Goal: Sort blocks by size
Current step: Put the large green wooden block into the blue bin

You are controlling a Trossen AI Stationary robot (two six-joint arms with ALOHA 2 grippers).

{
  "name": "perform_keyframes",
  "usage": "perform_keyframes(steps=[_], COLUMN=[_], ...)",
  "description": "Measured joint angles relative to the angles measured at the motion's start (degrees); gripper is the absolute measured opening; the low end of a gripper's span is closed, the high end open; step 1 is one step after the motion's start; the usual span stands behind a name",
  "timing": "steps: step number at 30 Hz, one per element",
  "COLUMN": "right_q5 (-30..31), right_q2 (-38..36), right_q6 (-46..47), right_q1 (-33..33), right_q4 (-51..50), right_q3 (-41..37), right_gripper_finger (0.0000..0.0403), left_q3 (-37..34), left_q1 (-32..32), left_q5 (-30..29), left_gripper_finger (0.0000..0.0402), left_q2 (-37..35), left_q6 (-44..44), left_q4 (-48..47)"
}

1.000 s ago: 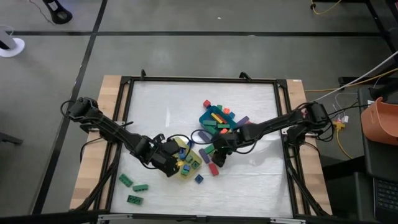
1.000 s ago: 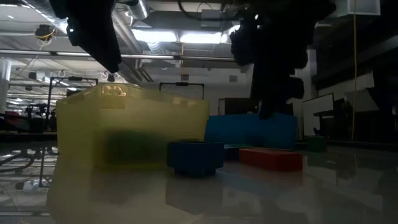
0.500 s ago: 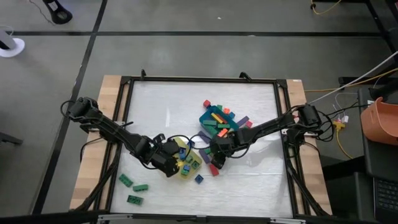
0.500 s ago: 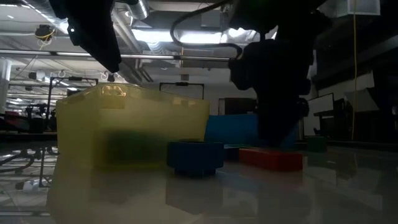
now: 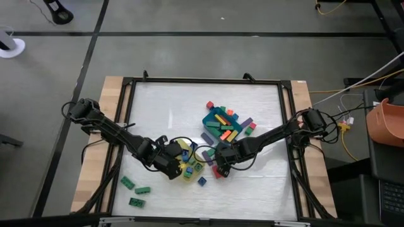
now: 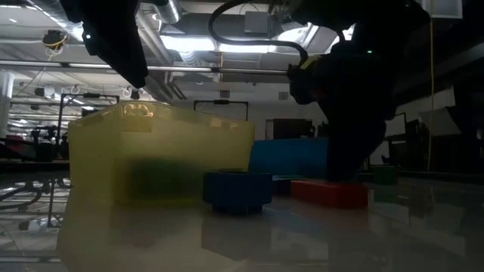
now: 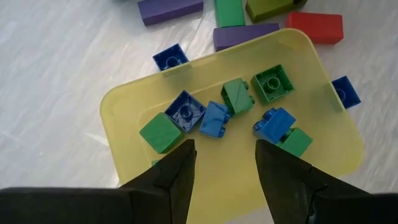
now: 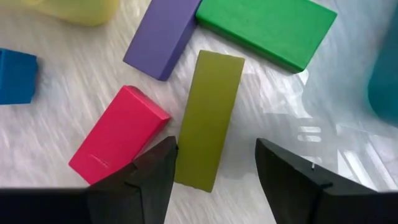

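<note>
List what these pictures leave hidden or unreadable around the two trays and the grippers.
- Yellow tray, low view: its cloudy wall blurs the blocks inside into a green smear.
- Blue tray, low view: the right arm covers part of it.
- Olive bar, right wrist view: its near end is visible between the open right gripper fingers; contact unclear.
- Left gripper, high view: too small to read.

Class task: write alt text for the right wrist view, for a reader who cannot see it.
The right tool hangs open over an olive-yellow bar lying flat on the white table, its two dark fingers either side of the bar's near end. A red block lies beside the bar, with a purple bar and a green bar beyond.
</note>
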Motion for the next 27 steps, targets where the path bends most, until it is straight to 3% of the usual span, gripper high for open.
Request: perform_keyframes(steps=[27], right_q5=[-1.55], right_q2=[-0.20], right_q6=[-0.94], right_q1=[0.24], right_q4=[-0.34], right_q3=[1.15], right_gripper_finger=[0.0221], left_q3=[0.00], left_q1=[0.00], left_q5=[0.02], left_gripper_finger=[0.0155], left_q2=[0.00], left_q6=[-0.04], left_q4=[0.22])
